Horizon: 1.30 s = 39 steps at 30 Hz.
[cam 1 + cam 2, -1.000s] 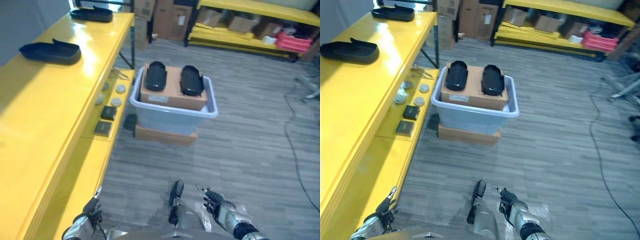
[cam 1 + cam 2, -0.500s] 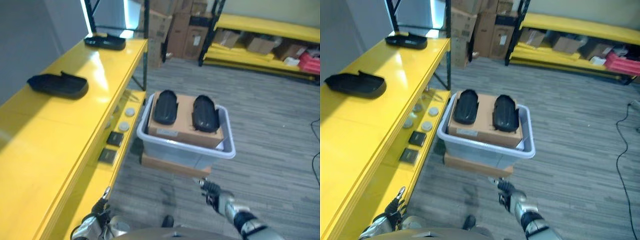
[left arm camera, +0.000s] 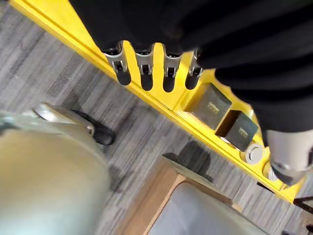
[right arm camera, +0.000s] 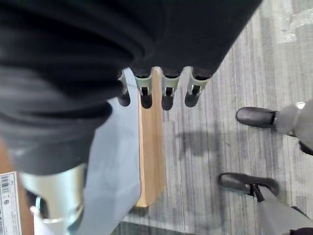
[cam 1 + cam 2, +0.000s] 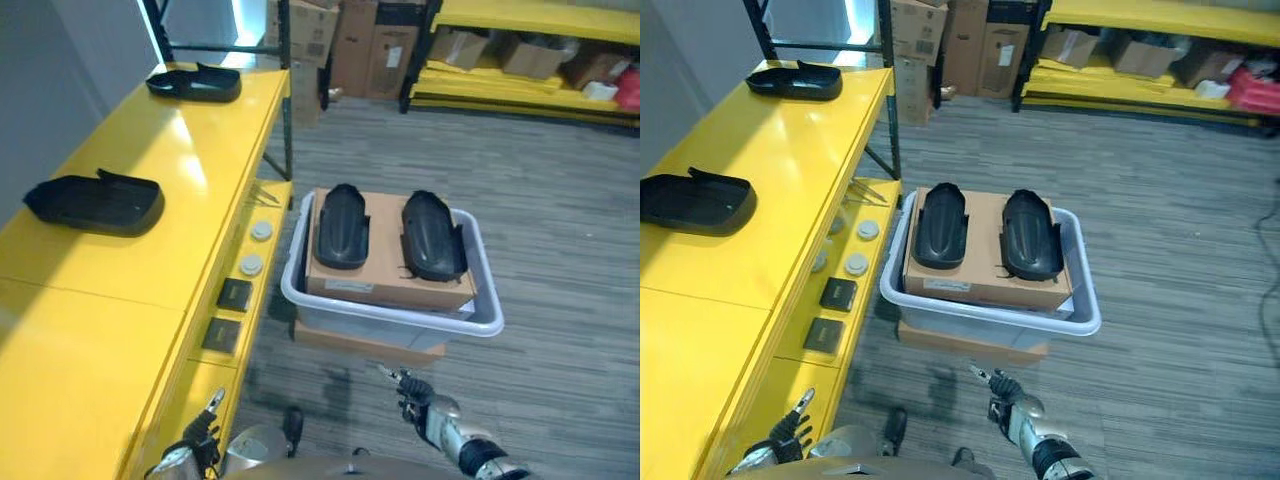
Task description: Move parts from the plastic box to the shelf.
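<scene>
Two black parts (image 5: 341, 226) (image 5: 432, 236) are seen lying on a cardboard box (image 5: 388, 262) inside the grey plastic box (image 5: 400, 318) | two more parts (image 5: 95, 202) (image 5: 195, 83) lie on the yellow shelf (image 5: 150, 170) | left hand (image 3: 146, 66) relaxed, empty, beside shelf edge | right hand (image 4: 164, 85) relaxed, empty, near the plastic box
</scene>
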Available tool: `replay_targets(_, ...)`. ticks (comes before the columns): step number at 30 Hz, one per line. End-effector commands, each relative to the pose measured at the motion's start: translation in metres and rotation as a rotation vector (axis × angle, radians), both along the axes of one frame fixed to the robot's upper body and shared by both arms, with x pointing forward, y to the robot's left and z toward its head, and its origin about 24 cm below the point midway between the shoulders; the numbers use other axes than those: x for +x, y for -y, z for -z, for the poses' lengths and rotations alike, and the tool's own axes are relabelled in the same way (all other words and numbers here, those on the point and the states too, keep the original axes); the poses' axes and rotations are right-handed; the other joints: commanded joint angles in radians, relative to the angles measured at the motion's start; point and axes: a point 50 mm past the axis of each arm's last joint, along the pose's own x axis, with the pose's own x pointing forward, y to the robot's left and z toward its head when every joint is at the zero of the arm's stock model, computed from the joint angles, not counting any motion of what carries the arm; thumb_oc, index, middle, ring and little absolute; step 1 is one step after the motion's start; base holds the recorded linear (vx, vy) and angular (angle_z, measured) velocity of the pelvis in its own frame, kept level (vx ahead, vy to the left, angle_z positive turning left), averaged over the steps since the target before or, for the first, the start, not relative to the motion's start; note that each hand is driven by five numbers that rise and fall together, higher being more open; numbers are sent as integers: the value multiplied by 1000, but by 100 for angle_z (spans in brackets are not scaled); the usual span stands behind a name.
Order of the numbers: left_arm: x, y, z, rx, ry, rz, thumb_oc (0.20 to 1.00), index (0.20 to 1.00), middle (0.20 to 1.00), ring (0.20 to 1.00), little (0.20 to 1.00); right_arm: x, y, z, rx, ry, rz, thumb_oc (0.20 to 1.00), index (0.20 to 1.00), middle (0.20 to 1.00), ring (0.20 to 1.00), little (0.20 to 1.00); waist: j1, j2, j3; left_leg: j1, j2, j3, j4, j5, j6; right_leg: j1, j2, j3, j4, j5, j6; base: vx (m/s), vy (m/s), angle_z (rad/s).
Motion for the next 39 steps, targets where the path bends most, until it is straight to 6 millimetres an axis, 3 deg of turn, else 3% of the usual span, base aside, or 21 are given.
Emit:
replay_targets(1, 14, -8, -8, 28, 70, 31, 1000, 1000, 1000, 1000, 1000, 18, 6, -14, -10, 96, -46, 1000, 1000, 1000, 1000, 1000, 29, 23, -5, -8, 6, -54, 83, -130, 24, -31, -40, -6, -81, 159, 47, 0, -260, -27)
replay_targets(4, 26, -14, -15, 15, 109, 22, 1000, 1000, 1000, 1000, 1000, 23, 4, -18, -8, 125, -75, 1000, 1000, 1000, 1000, 1000, 27, 20, -1, 11, 53, -60, 50, -142, 13, -36, -115, 14, -133, 219, 85, 32, -373, 1)
replay_targets(7, 32, -9, -17, -13, 135, -17, 1000, 1000, 1000, 1000, 1000, 26, 0, -20, 12, 139, -122, 1000, 1000, 1000, 1000, 1000, 35, 12, -14, 25, 121, -38, -3, -118, -26, 13, -112, -32, -215, 216, 110, 60, -391, 7)
replay_targets(8, 32, -8, -17, -15, 136, -21, 1000, 1000, 1000, 1000, 1000, 26, -1, -20, 14, 140, -127, 1000, 1000, 1000, 1000, 1000, 35, 12, -14, 26, 124, -37, -5, -117, -28, 16, -112, -34, -218, 215, 111, 91, -447, 20)
replay_targets(10, 33, 0, -15, -34, 146, -56, 1000, 1000, 1000, 1000, 1000, 28, -10, -22, 39, 171, -189, 1000, 1000, 1000, 1000, 1000, 27, 1, -27, 26, 189, -1, -27, -80, -74, 42, -59, -62, -239, 182, 84, 89, -396, 30)
replay_targets(11, 33, 0, -15, -35, 147, -57, 1000, 1000, 1000, 1000, 1000, 28, -10, -22, 41, 174, -190, 1000, 1000, 1000, 1000, 1000, 27, 2, -27, 27, 191, -1, -29, -79, -76, 43, -57, -62, -240, 181, 83, 91, -506, 38)
replay_targets(12, 28, 13, -12, -66, 154, -77, 1000, 1000, 1000, 1000, 1000, 33, -14, -34, 76, 263, -202, 1000, 1000, 1000, 1000, 1000, 14, 1, -20, -17, 269, 29, -14, 2, -134, 73, 13, -73, -278, 160, 32, 53, -446, 42)
replay_targets(13, 29, 17, -12, -75, 154, -67, 1000, 1000, 1000, 1000, 1000, 35, -11, -40, 56, 293, -192, 1000, 1000, 1000, 1000, 1000, 8, 3, -17, -49, 283, 46, 9, 30, -141, 77, 27, -84, -282, 151, 21, 42, -511, 21)
replay_targets(14, 32, 21, -12, -84, 152, -45, 1000, 1000, 1000, 1000, 1000, 36, -8, -43, 27, 312, -187, 1000, 1000, 1000, 1000, 1000, -1, 8, -16, -85, 281, 63, 41, 50, -141, 76, 39, -102, -282, 143, 11, -20, -186, 18)
replay_targets(18, 35, 32, -12, -99, 149, 14, 1000, 1000, 1000, 1000, 1000, 31, -6, -40, 77, 308, -156, 1000, 1000, 1000, 1000, 1000, -5, 13, -12, -68, 167, 86, 32, -28, -106, 71, 39, -140, -282, 150, 11, 0, -68, 35)
replay_targets(20, 31, 31, -11, -89, 135, 47, 1000, 1000, 1000, 1000, 1000, 26, -5, -37, 103, 310, -136, 1000, 1000, 1000, 1000, 1000, -12, 20, -17, -53, 155, 93, -9, -18, -104, 60, 45, -139, -282, 154, 12, 36, 31, 20)
replay_targets(23, 21, 27, -7, -74, 110, 25, 1000, 1000, 1000, 1000, 1000, 25, -7, -32, 109, 301, -125, 1000, 1000, 1000, 1000, 1000, -4, 28, -27, -25, 117, 29, -46, -15, -85, 54, 58, -95, -282, 152, 8, 61, 61, 28)
replay_targets(37, 15, 14, -7, -50, 103, -25, 1000, 1000, 1000, 1000, 1000, 16, -15, -27, 126, 294, -124, 1000, 1000, 1000, 1000, 1000, -13, 26, -50, 41, 113, 64, -91, -33, -63, 77, 52, -89, -282, 149, 23, 47, 31, -6)
replay_targets(38, 39, -18, -39, -26, 302, -8, 1000, 1000, 1000, 1000, 1000, 29, 28, -52, 47, 434, 57, 1000, 1000, 1000, 1000, 1000, -37, 3, 34, 29, 135, 106, -14, -97, -27, -13, -44, -76, -199, 195, 73, 49, -34, 1)
replay_targets(39, 37, -15, -38, -39, 298, -11, 1000, 1000, 1000, 1000, 1000, 29, 28, -52, 46, 433, 62, 1000, 1000, 1000, 1000, 1000, -33, 2, 30, 27, 138, 107, -20, -92, -30, -7, -41, -84, -207, 195, 71, 35, -55, 2)
